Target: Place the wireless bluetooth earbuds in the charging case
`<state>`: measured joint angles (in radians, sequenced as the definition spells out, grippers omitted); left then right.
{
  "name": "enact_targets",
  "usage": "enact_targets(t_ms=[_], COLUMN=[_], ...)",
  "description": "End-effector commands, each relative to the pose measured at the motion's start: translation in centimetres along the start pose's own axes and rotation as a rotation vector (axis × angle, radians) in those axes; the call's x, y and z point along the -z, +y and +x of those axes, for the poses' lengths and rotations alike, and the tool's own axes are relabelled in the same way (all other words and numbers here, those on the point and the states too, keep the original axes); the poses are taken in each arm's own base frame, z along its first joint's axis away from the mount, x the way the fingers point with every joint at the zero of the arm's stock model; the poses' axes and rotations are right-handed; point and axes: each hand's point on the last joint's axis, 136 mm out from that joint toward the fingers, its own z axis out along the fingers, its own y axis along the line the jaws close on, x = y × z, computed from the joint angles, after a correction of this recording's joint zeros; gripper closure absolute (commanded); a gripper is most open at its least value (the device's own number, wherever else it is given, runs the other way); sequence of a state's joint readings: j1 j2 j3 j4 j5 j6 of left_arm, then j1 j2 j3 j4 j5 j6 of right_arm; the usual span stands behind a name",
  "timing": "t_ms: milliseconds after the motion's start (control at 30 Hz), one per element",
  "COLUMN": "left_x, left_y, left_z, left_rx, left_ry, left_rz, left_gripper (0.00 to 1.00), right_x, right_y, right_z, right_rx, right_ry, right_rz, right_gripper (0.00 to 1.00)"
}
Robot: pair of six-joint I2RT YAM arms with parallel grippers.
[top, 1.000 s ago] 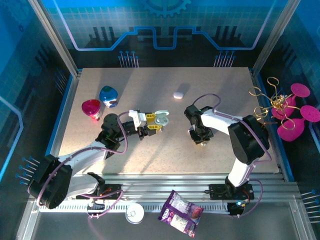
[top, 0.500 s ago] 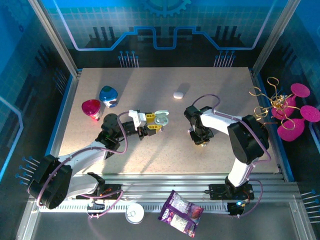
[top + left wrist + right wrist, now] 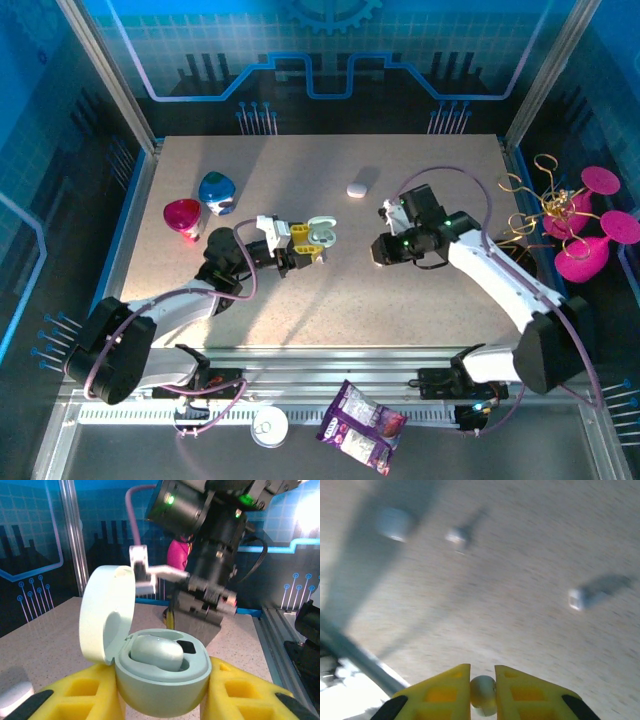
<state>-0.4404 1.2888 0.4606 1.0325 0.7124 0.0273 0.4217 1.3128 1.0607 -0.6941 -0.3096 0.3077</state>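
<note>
One small white-grey plastic earbud [image 3: 482,695] was found clamped between the yellow pads of the right gripper [image 3: 482,680], clear of the speckled tan tabletop [image 3: 530,580]. A second earlier this gripper pointed straight down at the table. It had since lifted and swung toward the left arm, its jaws having drawn in onto the earbud in that interval. The pick is judged complete and the carry under way.

The left gripper [image 3: 311,246] was closed on the base of the mint-green pebble-shaped charging case [image 3: 160,680], gripping it from both sides. It had kept much the same station above the middle of the table. The lid stood open and upright. A seated earbud [image 3: 155,652] already occupied one side of the case. The vacant socket [image 3: 186,646] (a dark recess just beside it) remained unfilled. In the left wrist view the right arm stood close behind the open case.

Two small pale pieces lay well apart on the table below the right wrist, too blurred to identify. A closed white oval case [image 3: 358,189] lay near the table's far edge.

The remaining work for this earbud is judged to be alignment over the vacant socket and release. The hold looked slight, so the earbud could twist on contact.
</note>
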Motion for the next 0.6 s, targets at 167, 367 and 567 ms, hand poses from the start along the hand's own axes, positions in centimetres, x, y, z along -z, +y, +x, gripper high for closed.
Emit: enact_targets(t_ms=[167,367,567], left_x=[-0.1,-0.3,-0.3], left_y=[-0.2,-0.4,-0.6], left_z=[-0.8,-1.1,-1.5], left_rx=[-0.026,-0.019,-0.009], left_ry=[-0.026,-0.033,-0.039], left_rz=[0.034,0.055,0.064], left_gripper=[0.66,0.66,0.66], right_x=[6.2,7.9,7.1], right_y=[11.0,13.4,13.8], right_z=[-4.4,-6.0,-6.6], right_rx=[0.075,0.079,0.052], right_ry=[-0.188,-0.259,-0.242], right_rz=[-0.561,-0.722,-0.766], right_gripper=[0.85,0.86,0.87])
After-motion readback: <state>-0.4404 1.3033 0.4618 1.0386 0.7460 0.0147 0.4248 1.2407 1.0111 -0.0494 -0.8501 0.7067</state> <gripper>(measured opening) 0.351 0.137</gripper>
